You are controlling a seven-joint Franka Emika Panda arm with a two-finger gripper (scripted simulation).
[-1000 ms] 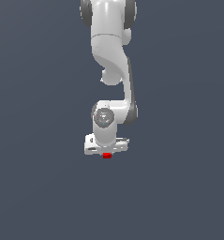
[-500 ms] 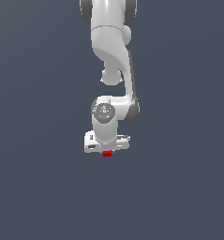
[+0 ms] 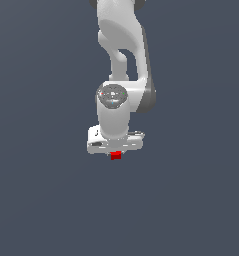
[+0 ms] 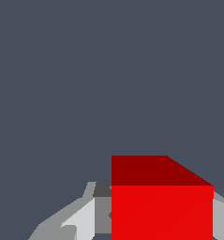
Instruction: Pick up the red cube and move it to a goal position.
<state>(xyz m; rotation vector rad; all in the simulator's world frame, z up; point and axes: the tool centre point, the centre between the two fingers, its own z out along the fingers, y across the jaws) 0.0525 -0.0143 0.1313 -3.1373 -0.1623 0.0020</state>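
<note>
Item: red cube (image 3: 115, 155). Location: directly under the white gripper (image 3: 115, 153), at six o'clock from the wrist joint in the exterior view; only a small red patch shows below the hand. In the wrist view the red cube (image 4: 161, 206) sits between the grey fingers (image 4: 80, 220), filling the gap. Pincer state: apparently clenched on the cube, fingers flanking both side faces. Goal marker: none visible. Handling note: you should hold grip force constant, carry slowly, and avoid wrist rotation, since the cube is small and could slip.
</note>
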